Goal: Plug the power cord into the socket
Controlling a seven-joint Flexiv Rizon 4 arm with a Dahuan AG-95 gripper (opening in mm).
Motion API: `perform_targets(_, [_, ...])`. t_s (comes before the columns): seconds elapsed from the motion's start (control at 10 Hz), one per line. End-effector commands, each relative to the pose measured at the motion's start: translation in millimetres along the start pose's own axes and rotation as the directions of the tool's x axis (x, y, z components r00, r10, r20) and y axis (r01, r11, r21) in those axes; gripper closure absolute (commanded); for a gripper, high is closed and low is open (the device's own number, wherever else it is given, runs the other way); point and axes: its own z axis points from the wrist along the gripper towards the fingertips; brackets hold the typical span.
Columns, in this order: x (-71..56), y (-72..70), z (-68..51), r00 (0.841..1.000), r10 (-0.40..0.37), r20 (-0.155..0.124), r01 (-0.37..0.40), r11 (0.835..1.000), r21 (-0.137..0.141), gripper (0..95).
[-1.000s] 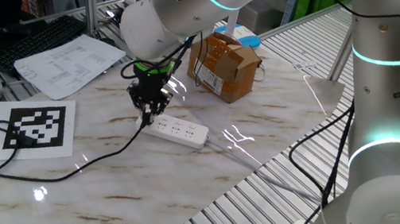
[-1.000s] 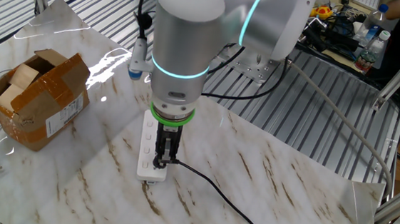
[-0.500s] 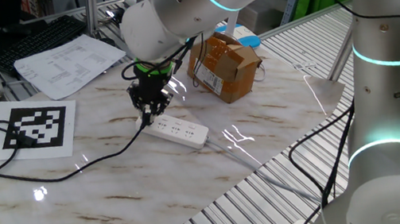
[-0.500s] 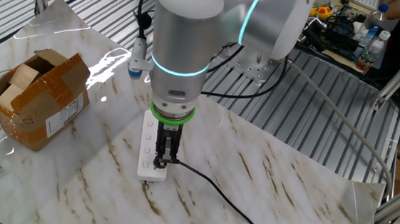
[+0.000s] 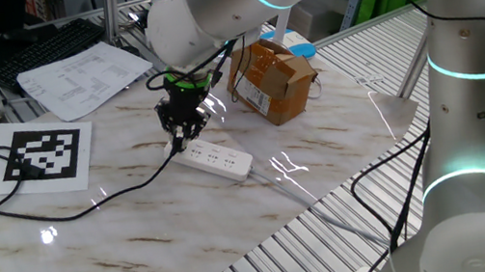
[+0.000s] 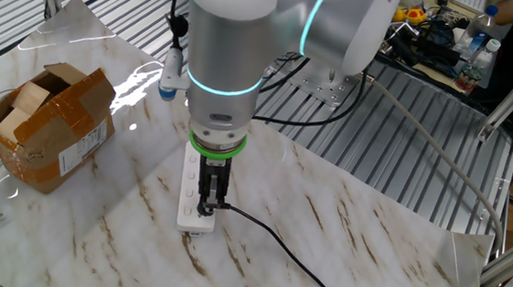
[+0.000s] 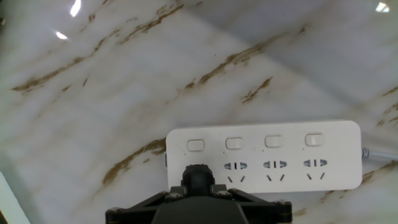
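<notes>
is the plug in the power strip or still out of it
Apparently in. In the hand view the round black plug covers the end outlet of the white power strip; the gripper holds it down against the strip. How deep it sits cannot be told.

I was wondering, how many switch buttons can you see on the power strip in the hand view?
4, in a row along the upper edge of the power strip: one above each of three free outlets, one above the plug end. None looks hidden.

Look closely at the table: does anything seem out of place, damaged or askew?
The brown cardboard box stands upright, flaps open. Nothing else stands out: the power strip lies flat, with the gripper holding the plug over its end outlet.
</notes>
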Motion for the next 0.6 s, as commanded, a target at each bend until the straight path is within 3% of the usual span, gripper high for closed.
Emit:
perform_targets(0.1, [-0.6,-1.2,69.8,1.0,0.011,-0.018,-0.011,1.0,-0.001,57.0])
perform_targets(0.4, [-0.2,-0.1,68.8,1.0,0.014,-0.023,-0.013,1.0,0.004,57.0])
perform_targets(0.5, [-0.1,-0.1,68.7,1.0,0.014,-0.025,-0.014,1.0,0.005,38.0])
perform_targets(0.6, [-0.1,-0.3,65.3,0.999,0.012,-0.033,-0.012,1.0,0.014,38.0])
